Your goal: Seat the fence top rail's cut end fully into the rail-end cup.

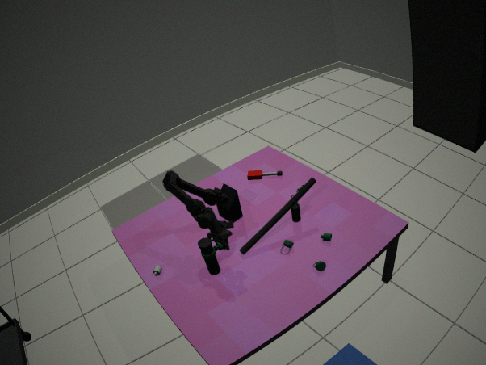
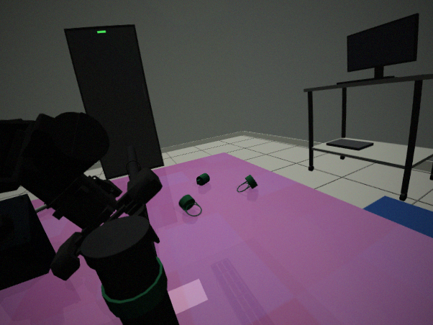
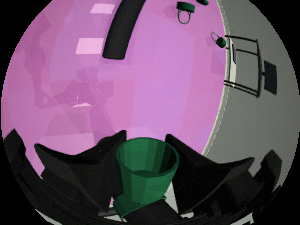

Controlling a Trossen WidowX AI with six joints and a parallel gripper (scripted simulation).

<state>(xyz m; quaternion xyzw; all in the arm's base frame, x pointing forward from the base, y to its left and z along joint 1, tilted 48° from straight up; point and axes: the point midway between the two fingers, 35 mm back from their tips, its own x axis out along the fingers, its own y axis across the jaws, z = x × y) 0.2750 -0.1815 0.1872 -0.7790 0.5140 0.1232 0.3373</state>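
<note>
The big post stands upright with its flat cap. The green brace band is around it, up near the cap. My gripper is beside the post, shut on the green rail-end cup. The cup's open mouth is empty and faces the wrist view. The dark rail slants over the small post. Its lower near end is apart from the cup and touches neither cup nor gripper. The loop around the rail is hard to make out.
Green loop fittings and a small green cap lie beyond the rail. A red-handled tool lies at the back, a small white fitting near the left edge.
</note>
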